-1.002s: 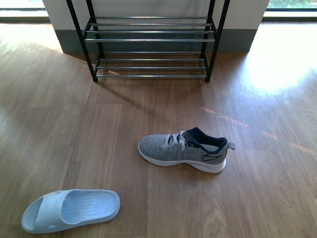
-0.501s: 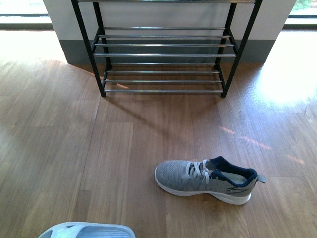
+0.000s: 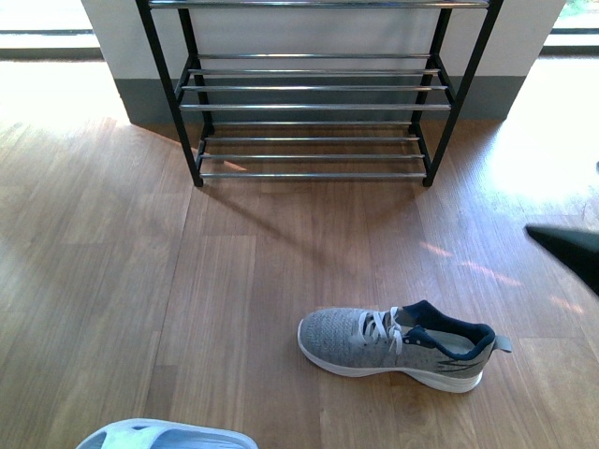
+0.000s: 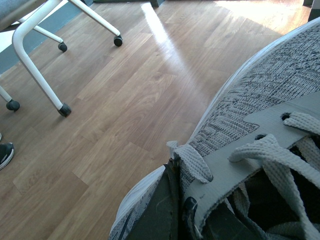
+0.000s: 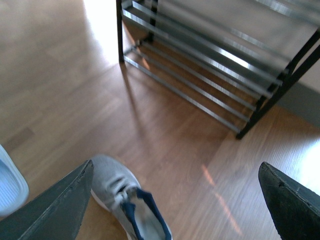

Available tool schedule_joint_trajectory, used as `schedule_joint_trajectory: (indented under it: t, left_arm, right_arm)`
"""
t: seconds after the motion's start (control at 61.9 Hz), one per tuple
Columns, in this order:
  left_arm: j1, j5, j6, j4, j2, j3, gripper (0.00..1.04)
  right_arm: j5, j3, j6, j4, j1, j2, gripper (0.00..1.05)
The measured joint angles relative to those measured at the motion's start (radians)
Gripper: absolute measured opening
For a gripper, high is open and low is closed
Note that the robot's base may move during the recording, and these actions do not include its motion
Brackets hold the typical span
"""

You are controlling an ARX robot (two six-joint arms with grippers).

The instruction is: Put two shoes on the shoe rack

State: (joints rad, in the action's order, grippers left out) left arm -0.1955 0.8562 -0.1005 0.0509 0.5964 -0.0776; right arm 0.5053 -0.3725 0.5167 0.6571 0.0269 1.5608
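Observation:
One grey sneaker (image 3: pixel 398 348) lies on its sole on the wood floor, toe to the left, well in front of the shoe rack (image 3: pixel 314 106). In the right wrist view my right gripper (image 5: pixel 175 200) hangs open above the floor, and that sneaker (image 5: pixel 125 205) shows between its fingers. One dark finger (image 3: pixel 566 245) shows at the front view's right edge. My left gripper (image 4: pixel 176 200) is shut on the upper of a second grey sneaker (image 4: pixel 260 85), held off the floor. A pale blue slide (image 3: pixel 168 436) sits at the bottom left.
The rack (image 5: pixel 210 65) stands against a grey-skirted wall, its chrome rods bare. In the left wrist view, white chair legs (image 4: pixel 35 65) on black casters stand on the floor, with a dark shoe (image 4: pixel 5 155) at the edge. The slide (image 5: pixel 10 185) shows beside the right gripper.
The front view has drawn closer to the rack. The floor sneaker and the slide sit lower in the picture, and a right gripper finger has come in at the right edge.

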Motion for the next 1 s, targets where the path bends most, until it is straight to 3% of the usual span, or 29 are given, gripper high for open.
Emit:
schedule_joint_trajectory:
  t: [0.145,0.323,0.582,1.002]
  left_arm:
    - [0.000,0.000,0.000,0.000,0.000,0.000,0.02]
    - [0.000,0.000,0.000,0.000,0.000,0.000,0.02]
    - [0.000,0.000,0.000,0.000,0.000,0.000,0.02]
    - [0.000,0.000,0.000,0.000,0.000,0.000,0.02]
  right_arm:
    - [-0.039,-0.100,0.118,0.064,-0.012,0.364,0.96]
    - [-0.074,-0.229,0.163,0.109,-0.014,0.641,0.96]
    - [-0.079,-0.334,0.159,0.106,-0.023,0.816,0.96]
    - [-0.067,-0.434,0.199,0.151,-0.107,0.975,0.96]
